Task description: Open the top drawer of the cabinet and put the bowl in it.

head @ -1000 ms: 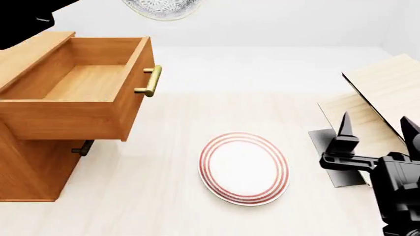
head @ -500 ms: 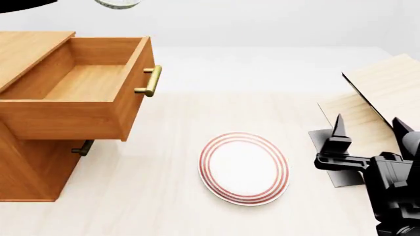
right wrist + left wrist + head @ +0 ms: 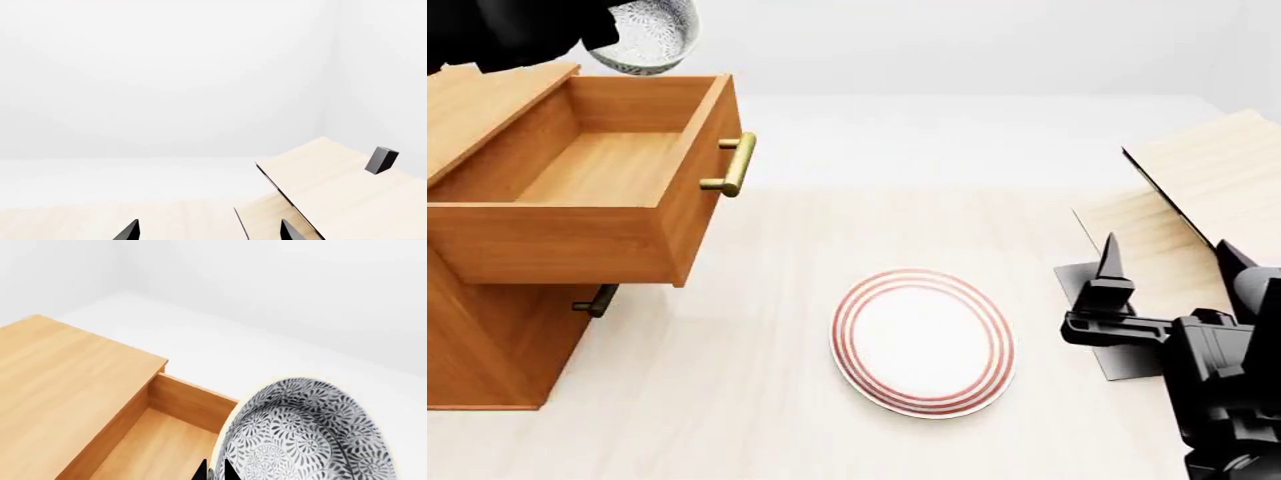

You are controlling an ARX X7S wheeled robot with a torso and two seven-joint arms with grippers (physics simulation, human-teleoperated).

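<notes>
The top drawer [image 3: 601, 170] of the orange-brown cabinet [image 3: 487, 330] stands pulled open and empty, its brass handle [image 3: 734, 165] facing right. My left gripper [image 3: 213, 474] is shut on the rim of the blue-grey speckled bowl [image 3: 310, 435] and holds it in the air above the drawer's far edge; the bowl also shows in the head view [image 3: 645, 38] at the top left, under the black left arm. The drawer shows in the left wrist view [image 3: 160, 440] beside the bowl. My right gripper [image 3: 1168, 262] is open and empty at the right, its fingertips [image 3: 130, 231] wide apart.
A white plate with red rings [image 3: 924, 341] lies on the pale floor in the middle. A pale wooden tilted shelf rack [image 3: 1208, 190] on a black base stands at the right, behind my right gripper. A lower drawer's handle [image 3: 595, 300] shows under the open drawer.
My left arm has carried the bowl leftward and down, from above the middle toward the open drawer's far edge. My right gripper has shifted slightly left and down.
</notes>
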